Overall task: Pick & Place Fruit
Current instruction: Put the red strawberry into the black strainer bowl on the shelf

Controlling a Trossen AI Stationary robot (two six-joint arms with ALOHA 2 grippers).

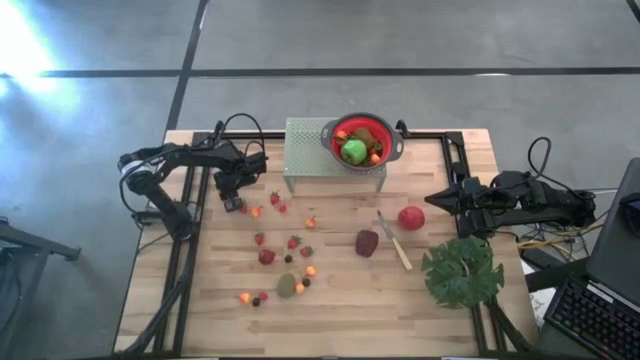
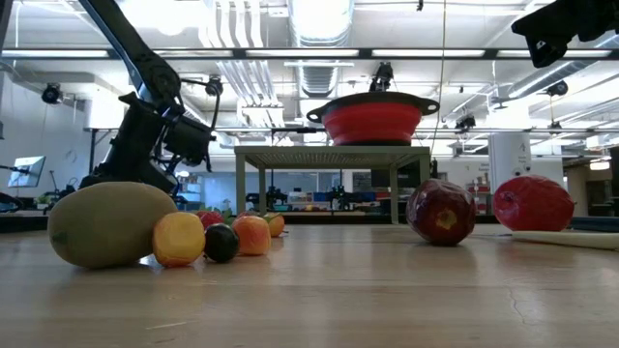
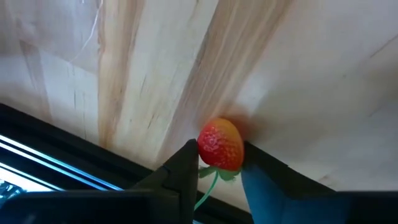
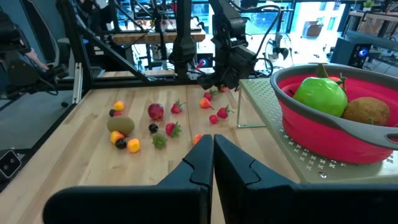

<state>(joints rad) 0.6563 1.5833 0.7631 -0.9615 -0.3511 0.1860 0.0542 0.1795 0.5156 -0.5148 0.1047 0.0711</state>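
My left gripper (image 3: 219, 163) is down at the wooden table's far left part (image 1: 236, 203), shut on a small red-orange strawberry (image 3: 221, 144). My right gripper (image 4: 213, 149) is shut and holds nothing, raised at the table's right edge (image 1: 432, 200). Loose fruit lies on the table: strawberries (image 1: 275, 198), a kiwi (image 1: 287, 286), a maroon fruit (image 1: 367, 243), a red apple (image 1: 411, 217) and small orange pieces (image 1: 311, 270). A red colander (image 1: 362, 140) on a perforated stand (image 1: 305, 150) holds a green apple (image 1: 354, 151) and more fruit. My left gripper pinches the strawberry's two sides (image 3: 203, 147) between its two fingertips, with the green stalk end toward the gripper. The fingers slant steeply down onto the table. The strawberry is right at the tabletop; whether it still rests on the wood, I cannot tell.
A pale-handled knife (image 1: 393, 240) lies between the maroon fruit and the red apple. A big green leaf (image 1: 462, 272) lies at the near right. The table's dark frame rail (image 3: 74, 155) runs just behind my left gripper. A keyboard (image 1: 590, 315) sits off the table's right.
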